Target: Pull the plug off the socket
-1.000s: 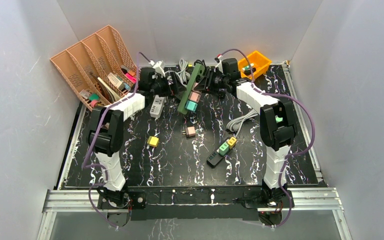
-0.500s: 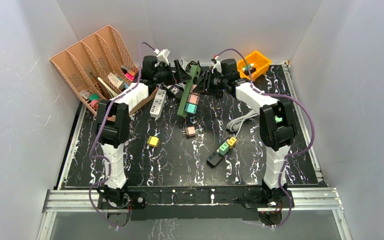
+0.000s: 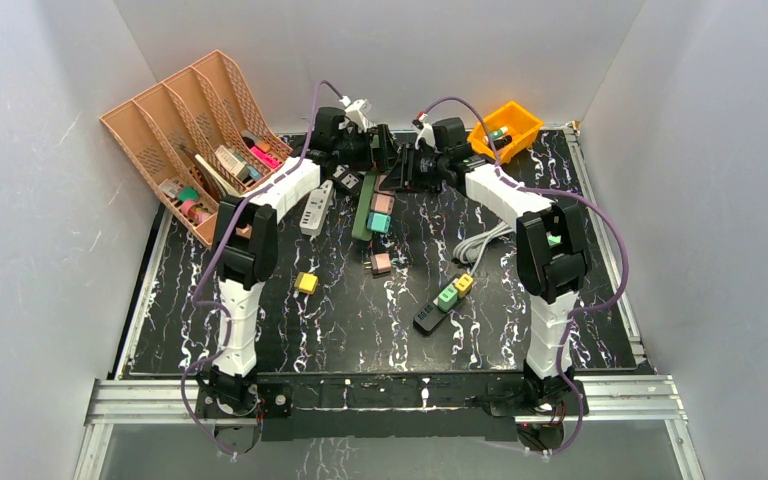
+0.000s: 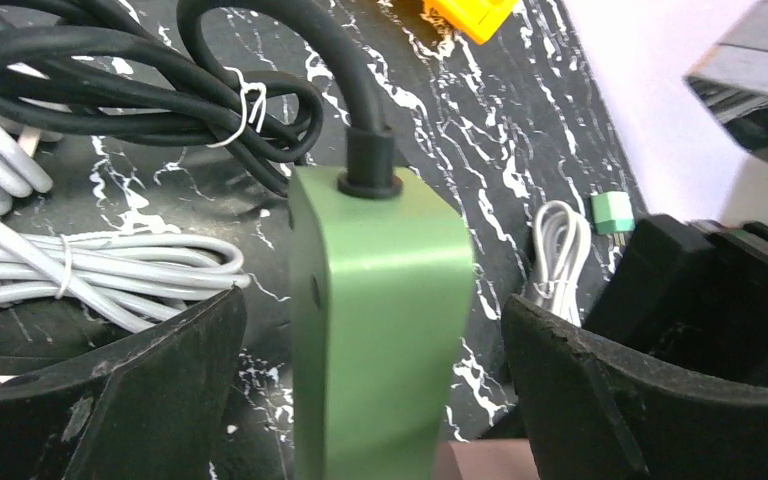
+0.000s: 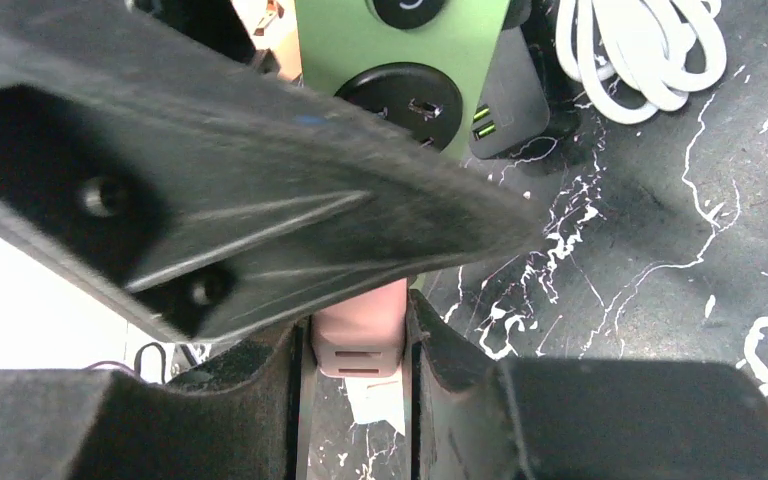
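A black, white-veined table (image 3: pixel 480 320) fills the top view, with a tan slotted desk organiser (image 3: pixel 175 120) at its far left corner and a small orange bin (image 3: pixel 510 125) at the far right. Both arms reach to the far middle of the table, where a long green power strip (image 4: pixel 385 400) lies roughly lengthwise, running away from the arm bases. The left gripper (image 4: pixel 375 305) stands wide open astride the far, cord end of the strip. Its two dark fingers sit one on each side of the green body and clear of it, and nothing is grasped. A thick black cord (image 4: pixel 260 60) leaves that end of the strip and loops beside a tied bundle of white cable (image 4: pixel 80 265). The right gripper (image 5: pixel 360 320) comes in from the right, clenched on a pink plug (image 5: pixel 360 345), which is pinched squarely between its two fingers. In the top view this plug sits on the strip's face around its middle, just beyond another pink plug and a teal one (image 3: pixel 380 222). A blurred dark shape crosses the right wrist view above the plug, hiding where the plug meets the strip.
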